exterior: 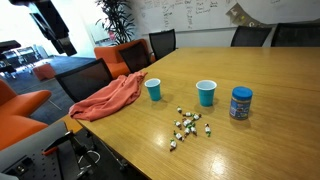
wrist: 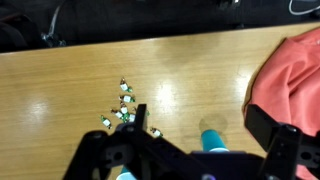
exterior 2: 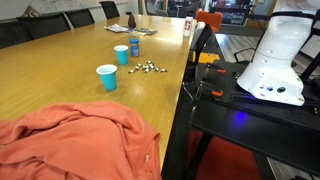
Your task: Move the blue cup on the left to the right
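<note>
Two near-identical light-blue cups stand upright on the wooden table. The left blue cup is next to the orange cloth; it also shows in an exterior view and in the wrist view. The other cup stands to its right, before the blue lidded canister. My gripper is open and empty, high above the table, with the left cup seen between its fingers. In an exterior view the gripper hangs at the far upper left, well away from the cups.
An orange cloth lies over the table's corner. Several small scattered pieces lie in front of the cups. Chairs line the far edge. The robot's base stands beside the table.
</note>
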You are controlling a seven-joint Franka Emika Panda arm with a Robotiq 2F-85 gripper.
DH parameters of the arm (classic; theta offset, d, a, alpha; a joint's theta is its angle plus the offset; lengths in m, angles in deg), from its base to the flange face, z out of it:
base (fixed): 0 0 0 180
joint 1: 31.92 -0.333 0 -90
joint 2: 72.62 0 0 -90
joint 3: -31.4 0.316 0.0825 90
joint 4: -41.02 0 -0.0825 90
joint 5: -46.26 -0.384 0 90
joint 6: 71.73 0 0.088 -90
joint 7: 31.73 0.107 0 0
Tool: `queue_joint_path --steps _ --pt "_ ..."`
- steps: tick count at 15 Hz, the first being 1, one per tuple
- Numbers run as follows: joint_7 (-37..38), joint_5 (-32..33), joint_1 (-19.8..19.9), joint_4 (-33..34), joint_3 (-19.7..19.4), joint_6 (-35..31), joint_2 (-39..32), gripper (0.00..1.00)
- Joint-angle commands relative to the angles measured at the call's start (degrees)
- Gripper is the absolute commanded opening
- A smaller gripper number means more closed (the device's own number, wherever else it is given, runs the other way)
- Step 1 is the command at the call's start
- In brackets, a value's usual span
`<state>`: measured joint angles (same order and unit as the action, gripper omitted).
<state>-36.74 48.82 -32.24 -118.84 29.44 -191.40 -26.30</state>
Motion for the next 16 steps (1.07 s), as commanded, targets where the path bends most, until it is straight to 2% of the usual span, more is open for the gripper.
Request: queue_joint_path --steps 1,5,8,9,11,14,15,16 --pt "6.2 -2.6 -1.1 3.3 3.0 -13.2 -14.4 1.0" --pt "14.3 -2.4 -0.4 10.3 7.1 -23.6 -28.6 1.0" --pt "19.5 -0.8 -0.1 18.2 8.9 -25.2 -38.1 1.0" --pt "16.4 -1.6 -1.1 12.1 7.5 -24.6 -31.3 1.0" --pt "16.7 -1.6 -1.3 14.1 7.5 -24.6 -34.3 1.0" --pt "16.7 -1.6 -1.2 13.4 7.5 -24.6 -33.3 1.0" --pt "20.9 1.7 0.3 14.5 8.5 -25.5 -35.2 1.0" --pt "21.5 0.3 0.0 16.9 8.3 -25.6 -38.6 1.0"
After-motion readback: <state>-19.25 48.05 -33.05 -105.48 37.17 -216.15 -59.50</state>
